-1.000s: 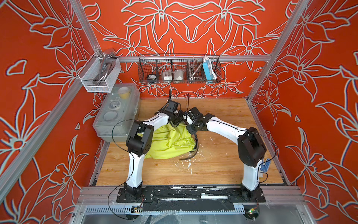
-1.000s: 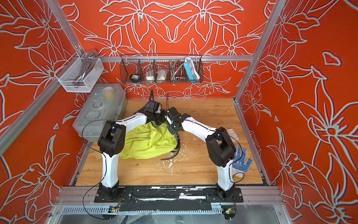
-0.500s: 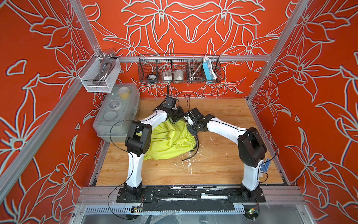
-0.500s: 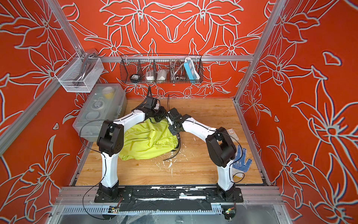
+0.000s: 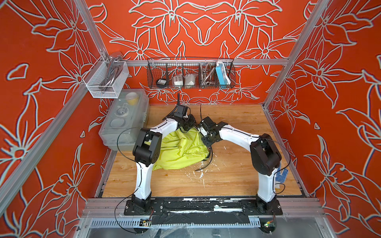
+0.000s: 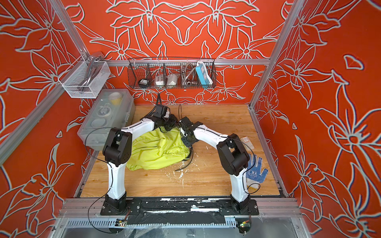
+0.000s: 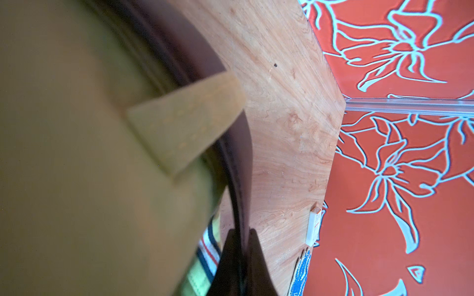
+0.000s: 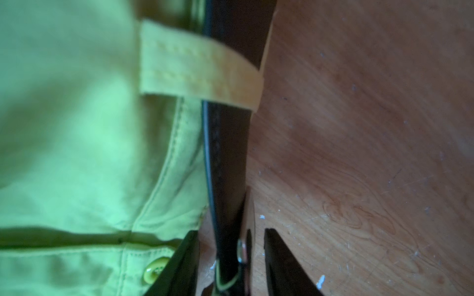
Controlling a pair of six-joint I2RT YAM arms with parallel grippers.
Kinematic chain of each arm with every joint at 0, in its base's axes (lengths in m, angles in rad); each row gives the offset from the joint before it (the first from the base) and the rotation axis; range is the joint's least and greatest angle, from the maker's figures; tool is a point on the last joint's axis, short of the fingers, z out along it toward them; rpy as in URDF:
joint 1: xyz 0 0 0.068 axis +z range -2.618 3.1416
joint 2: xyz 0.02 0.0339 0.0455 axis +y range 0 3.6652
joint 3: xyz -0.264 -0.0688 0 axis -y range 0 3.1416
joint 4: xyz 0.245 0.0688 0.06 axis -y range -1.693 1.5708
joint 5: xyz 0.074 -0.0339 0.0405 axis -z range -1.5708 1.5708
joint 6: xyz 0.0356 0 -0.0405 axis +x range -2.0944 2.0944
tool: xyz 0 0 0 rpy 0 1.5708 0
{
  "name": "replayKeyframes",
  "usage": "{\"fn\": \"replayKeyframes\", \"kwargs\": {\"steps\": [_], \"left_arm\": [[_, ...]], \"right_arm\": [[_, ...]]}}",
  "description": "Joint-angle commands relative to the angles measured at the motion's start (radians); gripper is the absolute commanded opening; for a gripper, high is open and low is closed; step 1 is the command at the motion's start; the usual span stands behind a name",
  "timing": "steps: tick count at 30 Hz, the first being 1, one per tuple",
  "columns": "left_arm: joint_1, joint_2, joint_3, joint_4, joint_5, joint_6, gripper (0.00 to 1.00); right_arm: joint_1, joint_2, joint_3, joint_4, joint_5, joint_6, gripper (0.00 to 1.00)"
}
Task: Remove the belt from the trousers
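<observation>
Belt [image 8: 225,153] still runs under a loop [image 8: 200,69] of the trousers [image 8: 77,153]; your left gripper [image 7: 242,246] pinches it, your right gripper [image 8: 230,230] straddles it, jaws apart. Unthreading remains.

Orange-red walls [image 5: 206,24] with pale flower outlines are enclosing a wood-grain worktop [image 5: 237,181]. A black wire basket [image 5: 151,70] is hanging on the back aluminium rail [image 5: 257,61]; white flecks [image 5: 201,175] are lying scattered mid-worktop.
</observation>
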Motion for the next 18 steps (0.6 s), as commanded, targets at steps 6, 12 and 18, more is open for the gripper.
{"fn": "replayKeyframes", "kwargs": {"steps": [6, 12, 18], "left_arm": [[-0.006, -0.05, -0.024, 0.005, 0.0, 0.008, 0.0], [-0.006, -0.049, -0.025, 0.003, -0.004, 0.011, 0.0], [-0.006, -0.049, -0.023, 0.0, -0.006, 0.011, 0.0]], "right_arm": [[-0.006, -0.052, 0.054, -0.033, -0.095, -0.007, 0.46], [-0.005, -0.081, 0.058, -0.031, -0.067, -0.004, 0.46], [-0.005, -0.088, 0.083, -0.048, -0.034, -0.001, 0.41]]}}
